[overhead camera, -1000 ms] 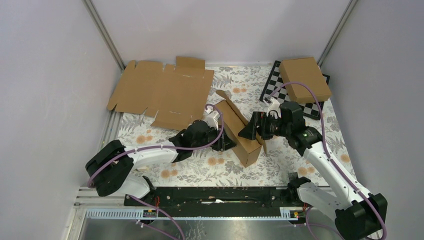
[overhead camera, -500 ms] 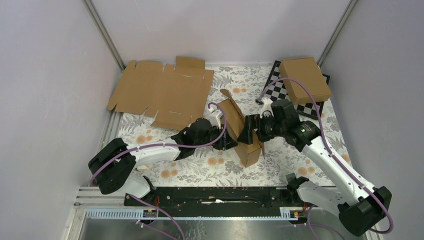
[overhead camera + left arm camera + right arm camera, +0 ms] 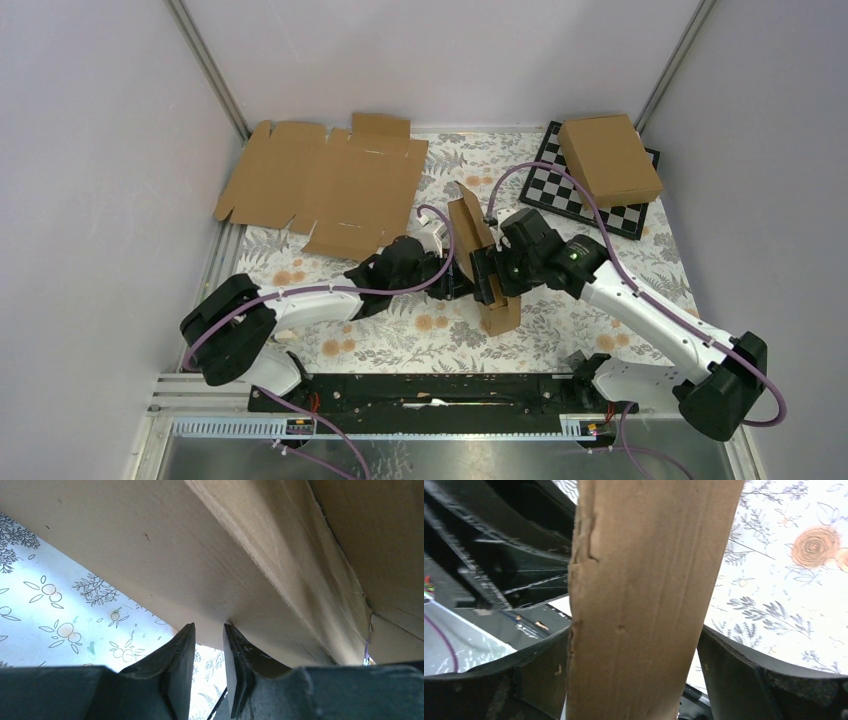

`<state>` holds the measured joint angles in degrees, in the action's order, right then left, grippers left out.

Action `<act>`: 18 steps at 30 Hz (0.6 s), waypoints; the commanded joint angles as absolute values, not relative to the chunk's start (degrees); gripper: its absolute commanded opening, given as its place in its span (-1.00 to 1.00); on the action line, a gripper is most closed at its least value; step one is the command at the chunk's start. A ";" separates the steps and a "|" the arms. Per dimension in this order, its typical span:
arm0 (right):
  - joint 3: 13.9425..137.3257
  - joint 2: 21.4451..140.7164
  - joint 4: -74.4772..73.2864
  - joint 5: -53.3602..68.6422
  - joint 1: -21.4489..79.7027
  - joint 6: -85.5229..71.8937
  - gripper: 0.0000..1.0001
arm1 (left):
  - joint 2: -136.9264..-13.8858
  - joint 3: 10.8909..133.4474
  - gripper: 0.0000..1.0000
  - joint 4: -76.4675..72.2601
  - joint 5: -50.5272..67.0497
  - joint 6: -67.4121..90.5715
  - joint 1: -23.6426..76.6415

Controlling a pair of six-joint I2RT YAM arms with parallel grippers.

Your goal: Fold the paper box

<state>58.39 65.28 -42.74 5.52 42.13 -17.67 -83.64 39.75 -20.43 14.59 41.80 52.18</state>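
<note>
**Panel to be raised along its crease, base braced**

The box (image 3: 466, 228) stands half-formed and tilted at mid-table on the mat (image 3: 400, 345), flanked by both arms. The right gripper (image 3: 634, 635) is spread wide astride an upright panel; whether pressure is applied cannot be told. The left gripper (image 3: 209, 627) is narrowly parted, its tips at a lower cardboard edge; a pinch cannot be confirmed. The panel is best turned slowly along its crease while the base is braced from the left, lest the box be skewed or lifted.

Paper box (image 3: 470, 226) centre; flat sheet (image 3: 325, 185) behind left.
</note>
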 commanded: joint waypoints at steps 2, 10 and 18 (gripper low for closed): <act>60.78 64.97 -45.87 -1.27 43.06 -16.65 0.76 | -80.99 40.58 -0.34 -22.69 13.01 40.26 51.90; 59.33 61.70 -46.72 2.78 43.04 -15.51 0.08 | -67.34 41.42 -0.09 -7.91 13.96 32.52 39.52; 60.45 59.82 -48.14 8.98 43.06 -10.83 -0.02 | -56.56 39.80 0.28 -11.87 10.31 28.68 27.53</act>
<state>58.43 61.82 -47.20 5.04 42.59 -14.87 -57.91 39.79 -6.96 12.97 31.48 29.45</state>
